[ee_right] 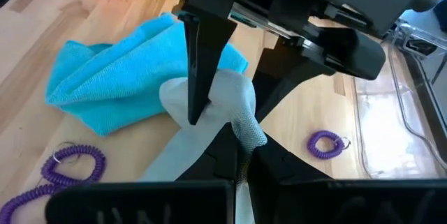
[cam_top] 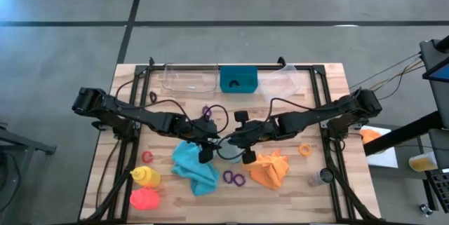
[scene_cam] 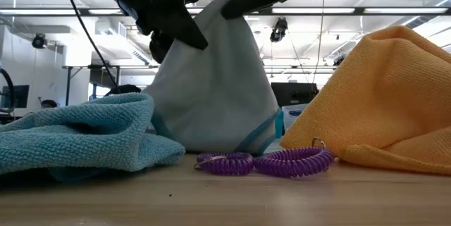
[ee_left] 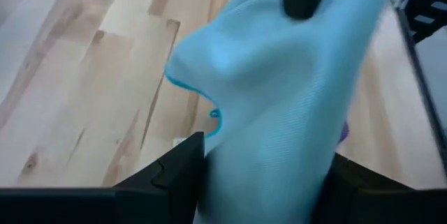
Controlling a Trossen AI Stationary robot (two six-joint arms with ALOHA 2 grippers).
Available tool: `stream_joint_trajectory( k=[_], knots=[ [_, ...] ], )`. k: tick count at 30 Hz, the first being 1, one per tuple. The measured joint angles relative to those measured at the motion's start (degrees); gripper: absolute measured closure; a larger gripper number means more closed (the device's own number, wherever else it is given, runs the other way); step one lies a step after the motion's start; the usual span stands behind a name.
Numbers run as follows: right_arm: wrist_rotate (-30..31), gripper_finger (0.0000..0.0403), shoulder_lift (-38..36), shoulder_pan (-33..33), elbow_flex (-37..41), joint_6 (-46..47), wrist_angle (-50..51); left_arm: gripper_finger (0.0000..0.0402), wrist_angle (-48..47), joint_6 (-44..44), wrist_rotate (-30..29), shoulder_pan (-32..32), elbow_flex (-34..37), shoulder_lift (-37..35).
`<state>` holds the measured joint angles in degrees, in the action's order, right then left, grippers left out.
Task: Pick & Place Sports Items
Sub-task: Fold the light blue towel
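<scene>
Near the surface's (cam_top: pixel 309 197) centre, the right claw (ee_right: pixel 234 144) is pinched tight on the pale blue cloth (scene_cam: pixel 211 85), lifted into a peak. The left claw (cam_top: pixel 205 148), at its 9 o'clock, stands half-spread around the cloth; best it closes before the right one lets go.

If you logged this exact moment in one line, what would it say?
right tool: shut on pale blue cloth, lifted | left tool: open around it | teal cloth: on table
</scene>
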<state>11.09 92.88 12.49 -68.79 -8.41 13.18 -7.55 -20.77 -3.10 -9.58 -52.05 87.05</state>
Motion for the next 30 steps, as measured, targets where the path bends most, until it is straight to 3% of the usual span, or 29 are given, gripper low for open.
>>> stream_joint_trajectory(
  k=[10, 27, 30],
  knots=[
    [-0.06, 0.0394, -0.02, 0.00, 0.02, 0.53, 0.38, 0.0207, -3.50, -0.02, -1.52, 0.00, 0.00, 0.17],
    [-0.69, 0.0394, -0.02, 0.00, 0.02, 0.93, 0.34, 0.0387, -0.08, 4.36, -1.85, 0.14, 0.00, 0.22],
    [-0.69, 0.0394, -0.02, 0.00, 0.02, 0.93, 0.37, 0.0393, -0.33, 4.35, -2.27, 0.15, 0.00, 0.22]
  ],
)
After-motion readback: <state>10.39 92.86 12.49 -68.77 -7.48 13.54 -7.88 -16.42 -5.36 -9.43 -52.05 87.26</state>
